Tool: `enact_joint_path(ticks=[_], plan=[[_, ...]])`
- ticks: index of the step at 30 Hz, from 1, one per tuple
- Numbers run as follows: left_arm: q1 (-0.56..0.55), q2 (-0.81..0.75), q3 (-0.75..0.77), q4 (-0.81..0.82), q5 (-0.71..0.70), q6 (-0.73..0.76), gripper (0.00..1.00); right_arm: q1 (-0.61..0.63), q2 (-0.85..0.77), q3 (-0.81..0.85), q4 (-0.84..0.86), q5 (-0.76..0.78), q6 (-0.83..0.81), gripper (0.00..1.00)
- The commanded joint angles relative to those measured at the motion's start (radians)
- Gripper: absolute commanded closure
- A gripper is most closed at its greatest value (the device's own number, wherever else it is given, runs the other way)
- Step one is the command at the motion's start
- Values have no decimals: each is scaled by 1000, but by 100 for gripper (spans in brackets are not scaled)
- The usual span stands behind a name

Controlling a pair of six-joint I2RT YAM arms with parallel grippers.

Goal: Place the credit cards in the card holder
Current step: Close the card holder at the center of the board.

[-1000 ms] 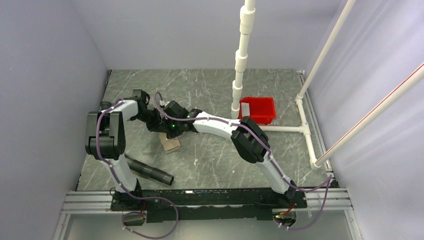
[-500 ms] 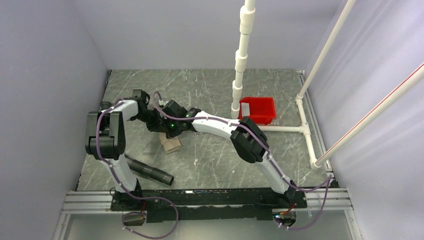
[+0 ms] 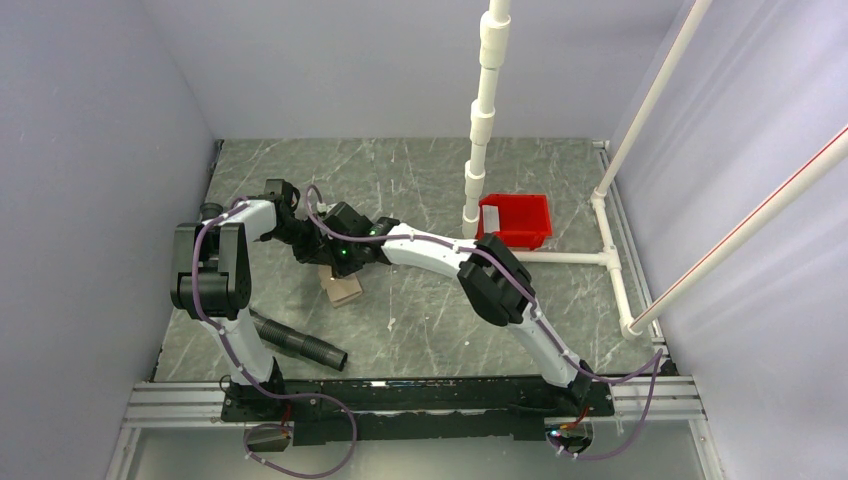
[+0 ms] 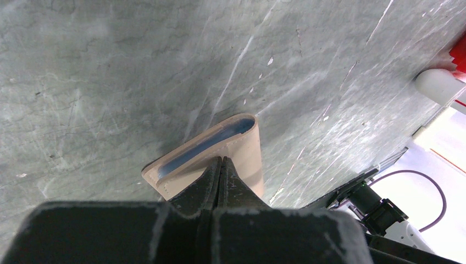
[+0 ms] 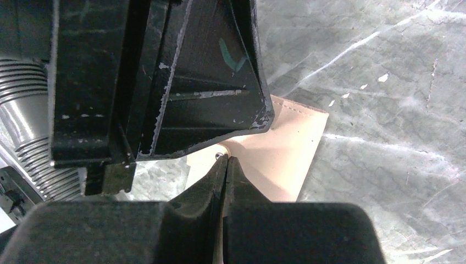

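Observation:
The tan card holder [image 3: 343,290] lies left of the table's centre, its far end under both grippers. In the left wrist view it [image 4: 242,148] gapes a little and shows its bluish inside. My left gripper [image 4: 221,160] is shut on the edge of its upper flap. In the right wrist view the card holder [image 5: 286,159] runs up and to the right. My right gripper [image 5: 224,158] is shut at its pale snap tab, right under the left gripper's black fingers [image 5: 209,82]. One pale credit card [image 3: 493,215] lies in the red tray.
The red tray [image 3: 535,207] stands at the right beside a white pipe post [image 3: 478,170] and a white pipe frame [image 3: 600,255]. A black ribbed cylinder [image 3: 300,343] lies near the left arm's base. Grey walls close in both sides.
The right arm's elbow has drifted slightly left. Both grippers and the card holder stay where they were.

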Motion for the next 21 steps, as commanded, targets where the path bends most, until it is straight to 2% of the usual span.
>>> enact_joint_path(ticks=[1,7,21], plan=[[-10,37,-9,-10,-39,41,100,9,-47,1,3,36,-33,100],[-9,34,-11,-11,-43,43,100,16,-77,38,13,30,-46,100],[-10,32,-12,-10,-38,43,100,16,-88,-7,-3,52,-39,100]])
